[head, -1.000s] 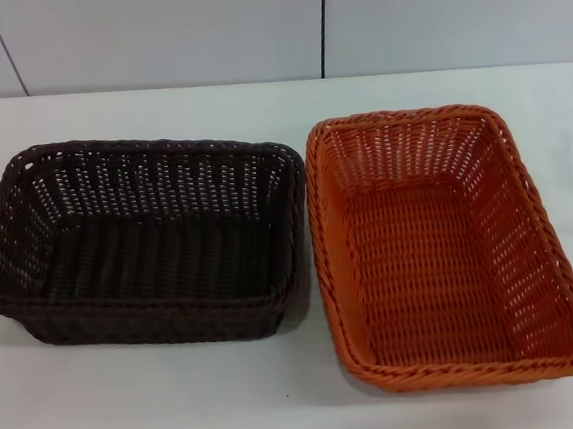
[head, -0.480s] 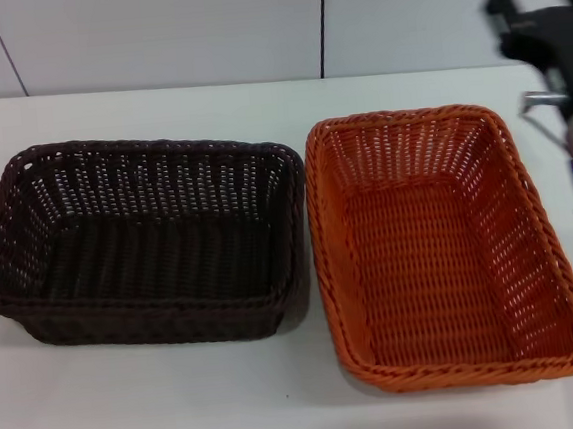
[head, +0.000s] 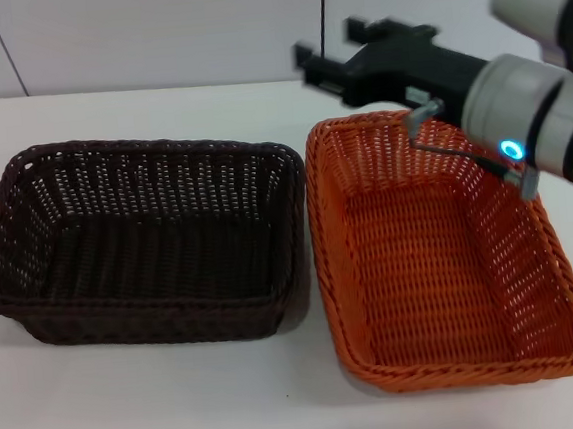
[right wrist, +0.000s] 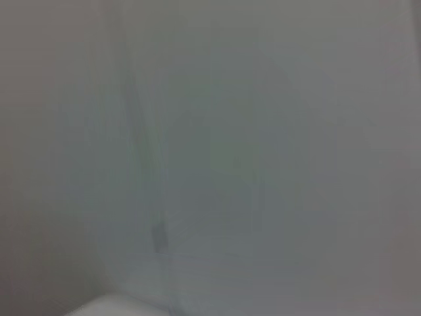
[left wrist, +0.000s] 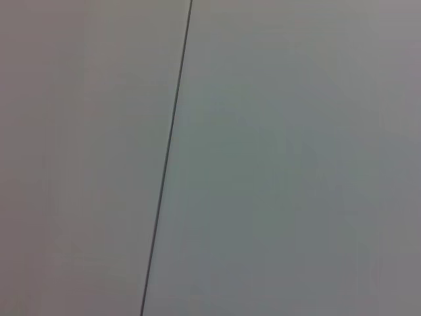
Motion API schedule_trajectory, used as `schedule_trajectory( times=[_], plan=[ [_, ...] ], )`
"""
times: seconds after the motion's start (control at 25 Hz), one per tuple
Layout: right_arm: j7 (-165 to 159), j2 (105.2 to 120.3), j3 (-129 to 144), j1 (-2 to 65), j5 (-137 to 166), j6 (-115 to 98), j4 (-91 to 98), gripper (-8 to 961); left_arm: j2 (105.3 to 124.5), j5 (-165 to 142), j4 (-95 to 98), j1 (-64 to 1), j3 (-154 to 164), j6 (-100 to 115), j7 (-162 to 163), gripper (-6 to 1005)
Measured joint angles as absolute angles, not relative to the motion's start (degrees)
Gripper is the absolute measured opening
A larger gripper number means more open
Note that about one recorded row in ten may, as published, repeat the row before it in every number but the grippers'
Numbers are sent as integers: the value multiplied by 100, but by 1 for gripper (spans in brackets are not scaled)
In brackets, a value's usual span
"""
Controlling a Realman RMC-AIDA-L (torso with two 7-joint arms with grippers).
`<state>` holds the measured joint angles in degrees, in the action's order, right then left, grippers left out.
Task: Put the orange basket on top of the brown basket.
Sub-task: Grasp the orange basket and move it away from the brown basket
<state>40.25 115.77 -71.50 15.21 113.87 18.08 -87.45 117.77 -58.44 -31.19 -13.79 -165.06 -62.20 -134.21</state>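
A white table [head: 183, 404] fills the head view, with a pale panelled wall [head: 150, 31] behind it. On the table sit two baskets side by side, their near rims almost touching: the brown basket [head: 138, 242] on the robot's left and the orange basket [head: 440, 251] on its right, both upright and with nothing visible inside. The orange basket lies lengthwise away from the robot, the brown one crosswise.

The right arm [head: 548, 101] reaches in from the upper right of the head view, its grey sleeve passing above the orange basket's far right corner. The right gripper [head: 333, 55] hangs above the table just beyond that basket's far rim, toward its far left corner, clear of the weave. Its two dark fingers [head: 315, 55] stand apart and hold nothing.

The arm covers part of the orange basket's far rim and right wall. The fingers are slightly blurred, so how wide they are spread is hard to judge. Both wrist views show only bare wall; the left one has a dark panel seam, the right one is hazy. The left gripper appears nowhere.

Half a second ago the right gripper was at the top right edge of the view; a second ago no arm showed. The baskets have not shifted.
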Motion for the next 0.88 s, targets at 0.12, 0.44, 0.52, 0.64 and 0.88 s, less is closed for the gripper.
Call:
schedule_trajectory(
  times=[0.12,0.44,0.52,0.64,0.88],
  plan=[
    [4034,11601,-7778,1960,11522,3231,-8777,666,11777,-5803,-3119,-1381,-16512,-6221,-13417,604],
    [4342,11647,-9157,2926,11528,6307,-8672,666,11785,-5712,-3015,-1450,-16516,-6228,-13406,604],
    [4362,11633,-9332,3129,11532,6887,-8692,666,11787,-5707,-3007,-1455,-16518,-6228,-13406,603],
    [4446,11619,-9475,3338,11533,7586,-8742,666,11790,-5685,-2986,-1462,-16521,-6227,-13405,603],
    [4628,11582,-9496,3718,11550,8981,-8792,666,11778,-5514,-2924,-1525,-16524,-6222,-13403,603]
  ],
)
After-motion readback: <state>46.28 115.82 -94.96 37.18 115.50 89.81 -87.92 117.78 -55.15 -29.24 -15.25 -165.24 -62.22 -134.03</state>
